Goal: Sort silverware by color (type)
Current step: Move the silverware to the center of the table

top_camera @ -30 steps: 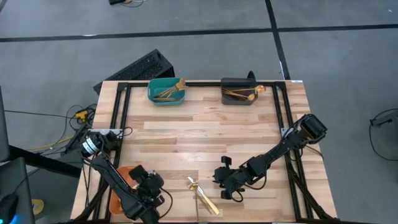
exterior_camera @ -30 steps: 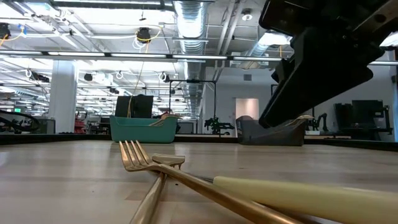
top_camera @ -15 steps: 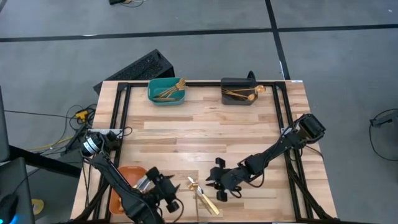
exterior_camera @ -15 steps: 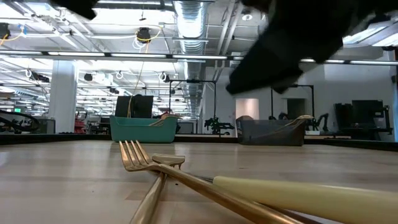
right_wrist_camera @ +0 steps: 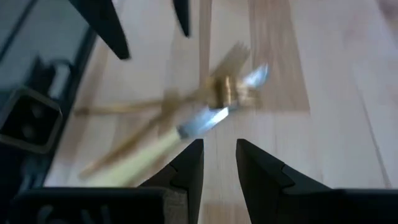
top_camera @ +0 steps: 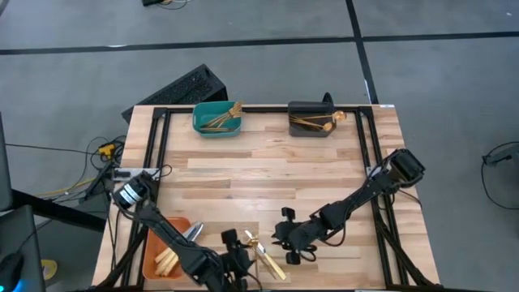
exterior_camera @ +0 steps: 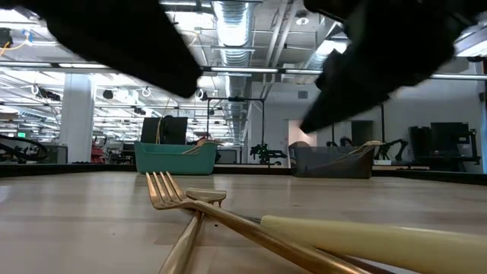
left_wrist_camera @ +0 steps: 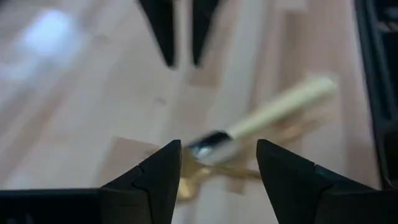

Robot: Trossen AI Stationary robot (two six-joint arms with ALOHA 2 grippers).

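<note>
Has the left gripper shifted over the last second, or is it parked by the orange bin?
Yes. The left gripper has swung away from the orange bin toward the pile of gold-coloured silverware, jaws open beside it.

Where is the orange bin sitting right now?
In the high view the orange bin sits at the table's near left corner, partly under the left arm, with pale-handled pieces inside; the left gripper hangs just to its right by the loose silverware.
</note>
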